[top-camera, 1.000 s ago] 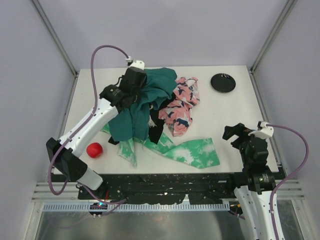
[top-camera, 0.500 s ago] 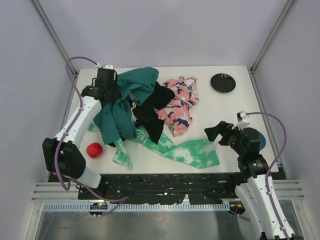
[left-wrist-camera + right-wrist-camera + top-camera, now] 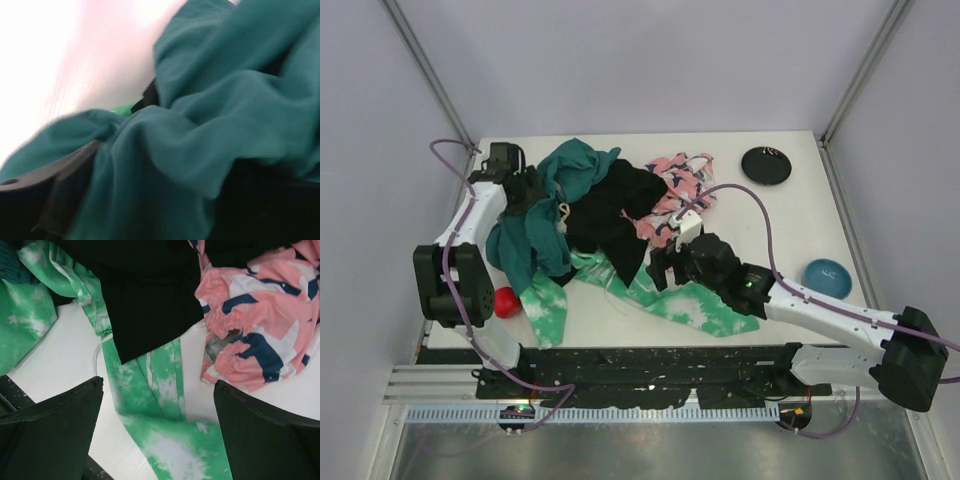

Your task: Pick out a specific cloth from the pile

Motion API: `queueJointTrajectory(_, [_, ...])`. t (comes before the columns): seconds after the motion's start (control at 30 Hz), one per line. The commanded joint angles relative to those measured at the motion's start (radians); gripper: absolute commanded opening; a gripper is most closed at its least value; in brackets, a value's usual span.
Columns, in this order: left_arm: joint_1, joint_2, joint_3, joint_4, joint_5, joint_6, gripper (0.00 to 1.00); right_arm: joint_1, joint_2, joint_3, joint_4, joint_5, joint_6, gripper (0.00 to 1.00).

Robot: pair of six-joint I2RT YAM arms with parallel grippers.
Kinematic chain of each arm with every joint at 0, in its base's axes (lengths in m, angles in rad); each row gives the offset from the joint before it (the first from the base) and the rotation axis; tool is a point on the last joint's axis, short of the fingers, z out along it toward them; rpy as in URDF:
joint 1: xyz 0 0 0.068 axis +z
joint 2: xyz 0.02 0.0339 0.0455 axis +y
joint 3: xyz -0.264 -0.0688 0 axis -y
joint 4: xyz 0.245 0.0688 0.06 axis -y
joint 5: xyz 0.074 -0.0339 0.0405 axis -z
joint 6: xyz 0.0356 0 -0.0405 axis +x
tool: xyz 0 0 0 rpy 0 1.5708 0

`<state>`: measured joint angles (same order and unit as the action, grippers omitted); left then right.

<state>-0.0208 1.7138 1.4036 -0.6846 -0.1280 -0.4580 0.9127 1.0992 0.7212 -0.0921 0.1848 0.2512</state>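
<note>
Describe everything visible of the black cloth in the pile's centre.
The black cloth is plain, soft fabric, crumpled in the middle of the pile. The teal cloth overlaps its left edge, the pink floral cloth borders its right, and a pointed corner lies over the green tie-dye cloth. The open right gripper hovers near that corner, not touching.

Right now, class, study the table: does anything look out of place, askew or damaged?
Nothing looks damaged or spilled. The pile is one tangled heap; the teal cloth lies against the left end effector and fills its wrist view. The tie-dye cloth trails out toward the table's near edge.
</note>
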Motion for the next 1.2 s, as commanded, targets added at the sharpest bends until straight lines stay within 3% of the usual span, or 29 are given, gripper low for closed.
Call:
queueJointTrajectory(0.0, [0.016, -0.083, -0.028, 0.019, 0.086, -0.007, 1.00, 0.012, 0.092, 0.102, 0.155, -0.058, -0.151, 0.95])
queueJointTrajectory(0.23, [0.016, -0.255, -0.055, 0.007, 0.114, 0.002, 1.00, 0.068, 0.318, 0.226, 0.287, -0.005, -0.280, 0.95])
queueJointTrajectory(0.5, [0.016, -0.445, -0.109, -0.039, 0.071, -0.033, 1.00, 0.068, 0.600, 0.464, 0.279, 0.022, -0.319, 0.95])
queueJointTrajectory(0.57, [0.016, -0.485, -0.127, -0.049, 0.093, -0.039, 1.00, 0.066, 0.663, 0.515, 0.275, 0.045, -0.340, 1.00])
queueJointTrajectory(0.7, [0.016, -0.575, -0.219, -0.007, 0.218, -0.048, 1.00, 0.066, 0.774, 0.596, 0.236, 0.036, -0.333, 0.86])
queueJointTrajectory(0.77, [0.015, -0.617, -0.282, 0.029, 0.246, -0.054, 1.00, 0.066, 0.801, 0.600, 0.253, 0.024, -0.319, 0.68])
queueJointTrajectory(0.8, [0.006, -0.637, -0.317, 0.052, 0.254, -0.056, 1.00, 0.066, 0.803, 0.600, 0.258, 0.024, -0.310, 0.44])
queueJointTrajectory(0.83, [-0.001, -0.652, -0.345, 0.078, 0.264, -0.059, 1.00, 0.066, 0.797, 0.603, 0.247, 0.042, -0.299, 0.34])
queueJointTrajectory(0.87, [-0.007, -0.667, -0.377, 0.101, 0.280, -0.064, 1.00, 0.066, 0.771, 0.604, 0.230, 0.045, -0.296, 0.12])
queueJointTrajectory(0.9, [-0.014, -0.672, -0.399, 0.120, 0.298, -0.064, 1.00, 0.068, 0.727, 0.609, 0.195, 0.060, -0.293, 0.05])
queueJointTrajectory(1.17, [-0.094, -0.554, -0.466, 0.184, 0.288, -0.088, 1.00, 0.066, 0.368, 0.681, -0.083, 0.251, -0.331, 0.05])
